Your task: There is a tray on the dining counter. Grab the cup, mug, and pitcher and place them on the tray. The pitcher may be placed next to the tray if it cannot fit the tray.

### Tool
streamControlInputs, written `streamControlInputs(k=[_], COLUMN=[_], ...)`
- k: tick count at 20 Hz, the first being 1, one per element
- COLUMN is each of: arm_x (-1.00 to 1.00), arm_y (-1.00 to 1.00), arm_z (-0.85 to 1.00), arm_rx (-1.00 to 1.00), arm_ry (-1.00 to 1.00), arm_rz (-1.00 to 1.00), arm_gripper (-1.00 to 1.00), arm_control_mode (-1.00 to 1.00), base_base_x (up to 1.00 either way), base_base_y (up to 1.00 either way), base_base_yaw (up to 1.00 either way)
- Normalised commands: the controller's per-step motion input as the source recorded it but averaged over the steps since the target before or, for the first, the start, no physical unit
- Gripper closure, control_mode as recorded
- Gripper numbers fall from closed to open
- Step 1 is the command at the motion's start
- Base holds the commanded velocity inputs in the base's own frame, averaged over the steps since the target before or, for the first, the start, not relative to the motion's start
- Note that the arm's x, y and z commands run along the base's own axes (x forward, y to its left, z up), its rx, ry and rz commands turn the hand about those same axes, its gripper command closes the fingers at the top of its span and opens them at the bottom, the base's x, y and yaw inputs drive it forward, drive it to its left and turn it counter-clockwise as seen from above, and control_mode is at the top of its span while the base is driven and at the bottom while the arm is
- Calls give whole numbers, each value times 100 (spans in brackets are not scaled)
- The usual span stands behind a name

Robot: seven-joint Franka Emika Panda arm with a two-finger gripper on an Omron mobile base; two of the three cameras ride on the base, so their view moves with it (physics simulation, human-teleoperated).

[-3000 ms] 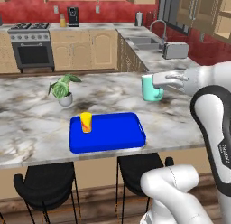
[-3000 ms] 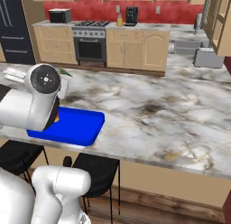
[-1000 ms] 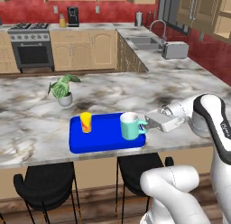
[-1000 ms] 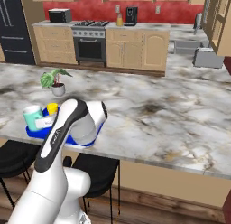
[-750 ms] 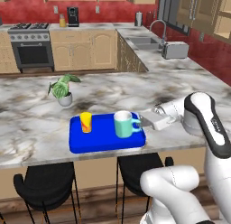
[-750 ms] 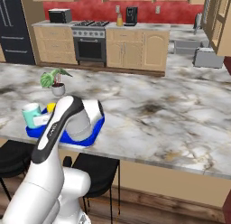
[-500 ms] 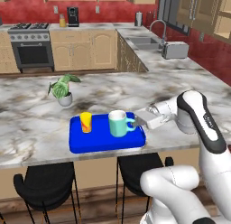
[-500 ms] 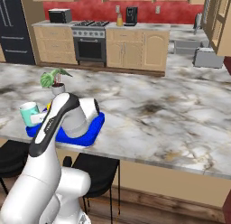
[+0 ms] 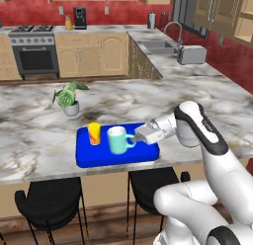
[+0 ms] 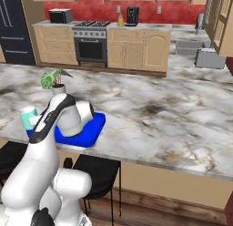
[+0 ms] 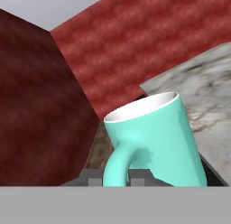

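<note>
A: Mug (image 9: 117, 140) sits over the blue tray (image 9: 143, 154), just right of the yellow cup (image 9: 94, 133), with the jaws pinched shut on its handle. From the left base view I cannot tell whether its base touches the tray yet.

B: Then letting go early is the risk: it could drop, tip and knock the cup, since the two stand so near.

A: Also the gripper (image 9: 140, 137) reaches in sideways. Pulling back carelessly might drag the handle and slide the mug toward the tray's right rim.

B: And the pitcher has to come later; the free tray space right of the mug looks tight, so beside the tray on the bench (image 9: 207, 98) may be safer.
</note>
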Motion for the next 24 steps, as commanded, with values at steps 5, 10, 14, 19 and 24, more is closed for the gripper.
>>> streamControlInputs(k=[5, 10, 14, 19, 24], arm_x=[38, 36, 13, 15, 24], arm_y=[4, 4, 23, 26, 13], arm_z=[-35, -28, -24, -18, -8], arm_rx=[2, 4, 1, 0, 0], arm_ry=[5, 4, 6, 2, 0], arm_rz=[1, 1, 2, 2, 1], arm_gripper=[100, 100, 100, 100, 100], arm_control_mode=[-100, -100, -100, -100, -100], base_base_x=[0, 0, 0, 0, 0], base_base_y=[0, 0, 0, 0, 0], base_base_yaw=[0, 0, 0, 0, 0])
